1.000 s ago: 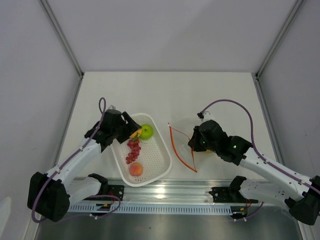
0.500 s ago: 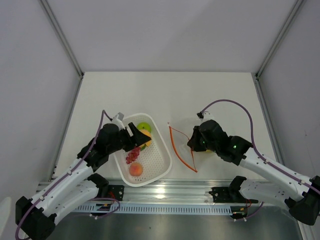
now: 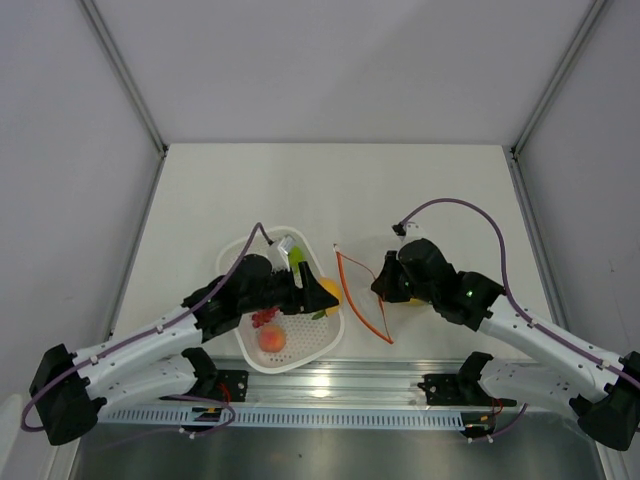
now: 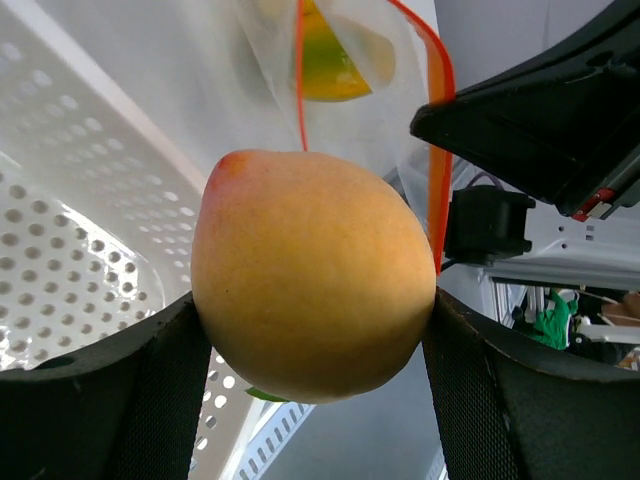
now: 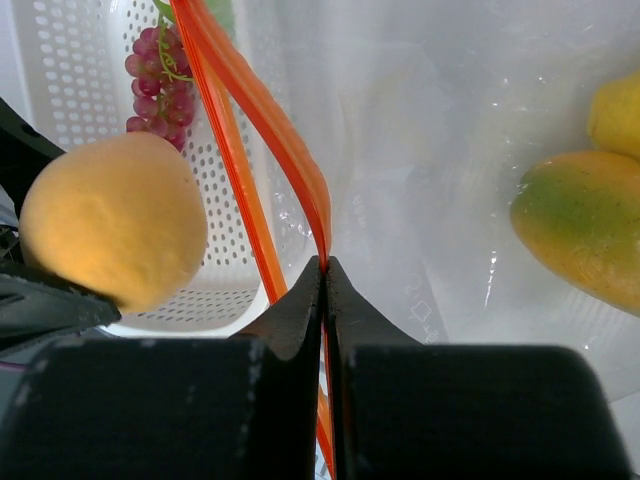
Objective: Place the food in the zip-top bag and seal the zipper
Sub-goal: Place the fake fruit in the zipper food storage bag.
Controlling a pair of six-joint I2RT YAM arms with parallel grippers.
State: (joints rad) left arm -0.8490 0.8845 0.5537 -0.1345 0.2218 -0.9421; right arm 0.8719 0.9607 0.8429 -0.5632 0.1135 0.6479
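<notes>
My right pincer (image 5: 325, 272) clenches the zipper (image 5: 268, 125), propping the bag (image 5: 430, 130) open, so my left pincer (image 4: 312, 305), grasping a fruit (image 4: 300, 240) past the basket's (image 3: 300, 357) right rim, can feed it in.

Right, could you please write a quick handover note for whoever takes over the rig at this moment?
Hands: the left hand is shut on a yellow-orange fruit, over the basket rim beside the bag mouth. The right hand is shut on the zipper, holding the zip-top bag open.
Done: mango and a yellow fruit are in the bag.
Left: drop in the held fruit, move peach, grapes and green apple from the basket, seal.
</notes>
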